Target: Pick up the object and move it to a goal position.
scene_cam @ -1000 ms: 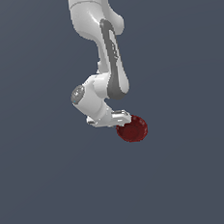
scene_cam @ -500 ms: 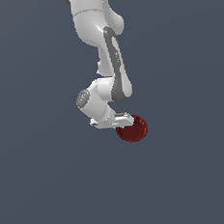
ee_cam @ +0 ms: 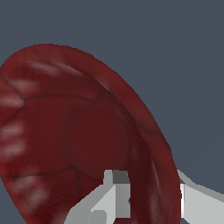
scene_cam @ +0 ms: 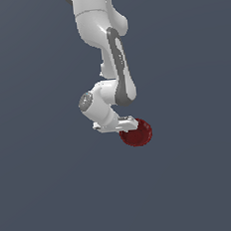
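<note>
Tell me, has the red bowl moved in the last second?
No. The bowl sits at the same spot in the exterior view's frame, no fixed landmark besides; the end effector pinches its rim.

**The Red Bowl**

The bowl [scene_cam: 137, 133] is small, round and dark red. It is shiny, with pale bright spots on it. In the wrist view the bowl [ee_cam: 87, 135] looks very big and is tipped on its side, so its inside faces the camera. Its edge is bumpy, with soft ribs running in toward a flat round middle. Its edge sits between two white fingers [ee_cam: 109, 197], one inside and one outside.
</note>
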Robot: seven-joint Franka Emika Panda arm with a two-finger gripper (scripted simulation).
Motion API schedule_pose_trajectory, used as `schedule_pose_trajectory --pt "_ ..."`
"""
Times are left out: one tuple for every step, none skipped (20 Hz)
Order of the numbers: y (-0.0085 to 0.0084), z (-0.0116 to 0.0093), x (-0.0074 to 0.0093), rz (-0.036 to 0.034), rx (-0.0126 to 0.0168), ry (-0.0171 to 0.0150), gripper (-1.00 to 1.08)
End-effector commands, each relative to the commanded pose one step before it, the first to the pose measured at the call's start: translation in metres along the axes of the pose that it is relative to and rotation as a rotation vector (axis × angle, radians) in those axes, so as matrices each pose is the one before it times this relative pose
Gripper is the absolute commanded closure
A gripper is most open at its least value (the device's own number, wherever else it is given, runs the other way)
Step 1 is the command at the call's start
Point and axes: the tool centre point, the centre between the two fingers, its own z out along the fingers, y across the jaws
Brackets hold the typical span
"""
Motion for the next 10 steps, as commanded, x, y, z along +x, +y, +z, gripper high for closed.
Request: schedule_pose_trajectory --pt "0.00105 -0.00117 0.00045 0.00100 -0.00003 0.00020 1.08" --pt "0.00066 -0.00148 0.00049 0.00000 0.00000 0.00000 1.08" --pt "0.00092 -0.00207 0.00068 0.00000 0.00000 0.00000 1.08" --pt "0.00118 -0.00265 0.00087 0.00000 0.00000 0.00000 1.08" --pt "0.00154 -0.00311 0.00112 0.00022 -0.00043 -0.00009 1.08" --pt "0.00170 -0.00381 0.00126 0.00000 0.00000 0.00000 1.08" --pt "0.00205 -0.00425 0.00151 0.00023 -0.00042 -0.00010 1.08" --pt "0.00221 -0.00495 0.00166 0.00000 0.00000 0.00000 1.08" --pt "0.00260 -0.00532 0.00192 0.00032 -0.00059 -0.00015 1.08" --pt "0.00272 -0.00606 0.00205 0.00000 0.00000 0.00000 1.08"
